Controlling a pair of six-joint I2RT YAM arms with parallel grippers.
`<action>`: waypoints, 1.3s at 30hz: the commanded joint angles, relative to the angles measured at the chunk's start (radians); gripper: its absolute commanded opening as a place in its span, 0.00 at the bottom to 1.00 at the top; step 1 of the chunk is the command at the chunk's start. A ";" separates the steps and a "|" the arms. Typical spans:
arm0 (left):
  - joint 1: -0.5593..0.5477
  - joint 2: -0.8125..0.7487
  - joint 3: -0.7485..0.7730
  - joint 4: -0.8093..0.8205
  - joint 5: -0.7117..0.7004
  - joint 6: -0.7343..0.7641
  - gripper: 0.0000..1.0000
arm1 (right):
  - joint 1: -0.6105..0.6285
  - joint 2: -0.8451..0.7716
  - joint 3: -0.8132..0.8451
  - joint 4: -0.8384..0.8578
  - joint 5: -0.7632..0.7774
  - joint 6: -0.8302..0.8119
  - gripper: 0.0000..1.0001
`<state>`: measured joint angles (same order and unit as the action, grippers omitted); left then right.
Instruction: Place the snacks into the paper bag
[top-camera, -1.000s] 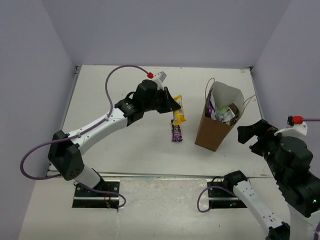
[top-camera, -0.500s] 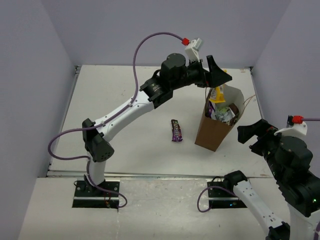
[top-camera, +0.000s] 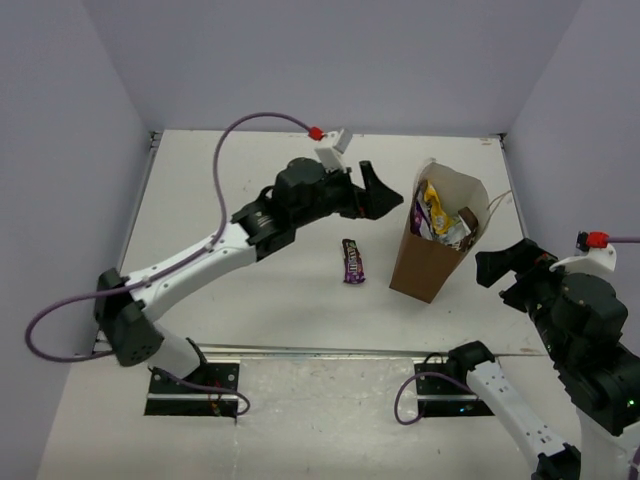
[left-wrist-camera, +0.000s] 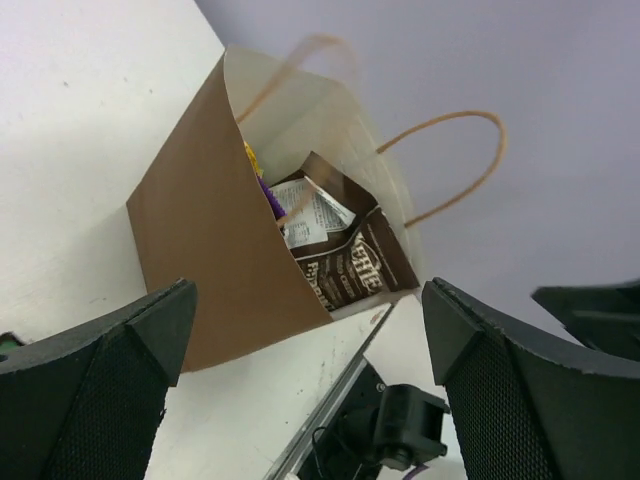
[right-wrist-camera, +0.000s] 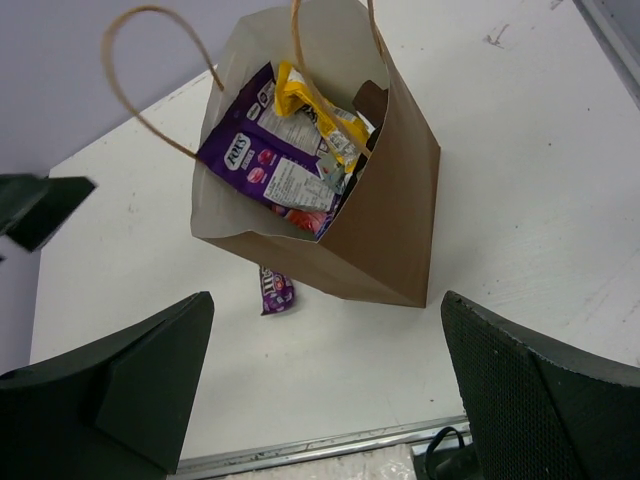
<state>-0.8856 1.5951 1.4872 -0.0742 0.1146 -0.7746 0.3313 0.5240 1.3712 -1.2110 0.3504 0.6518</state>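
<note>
One dark bar (top-camera: 353, 261), likely flat, near paper bag (top-camera: 424, 268)

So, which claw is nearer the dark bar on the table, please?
Left. The left claw hangs just beyond the dark bar; the right claw sits past the paper bag.

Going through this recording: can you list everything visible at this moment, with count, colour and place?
paper bag: one, brown kraft, pale inside, upright on the table, right of centre.
yellow bar: one, yellow, on top inside the bag.
pouch: one, purple, inside the bag.
brown wrapper: one, dark brown, inside the bag.
dark purple bar: one, lying on the table left of the bag, apart from it.
table: one, white.
left claw: one, black, open, empty, left of the bag's rim.
right claw: one, black, open, empty, right of the bag.
</note>
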 joint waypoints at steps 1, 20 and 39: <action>0.004 -0.290 -0.157 0.228 -0.146 0.080 1.00 | 0.003 0.011 -0.004 0.011 0.013 0.003 0.99; 0.024 -0.255 -0.424 -0.140 -0.262 -0.022 1.00 | 0.003 0.018 -0.014 0.030 -0.024 0.012 0.99; -0.007 0.276 -0.068 -0.381 -0.328 0.031 1.00 | 0.003 0.011 0.026 -0.004 0.009 0.006 0.99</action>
<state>-0.8894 1.8503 1.3624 -0.4110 -0.1848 -0.7628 0.3321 0.5362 1.3617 -1.2133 0.3260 0.6548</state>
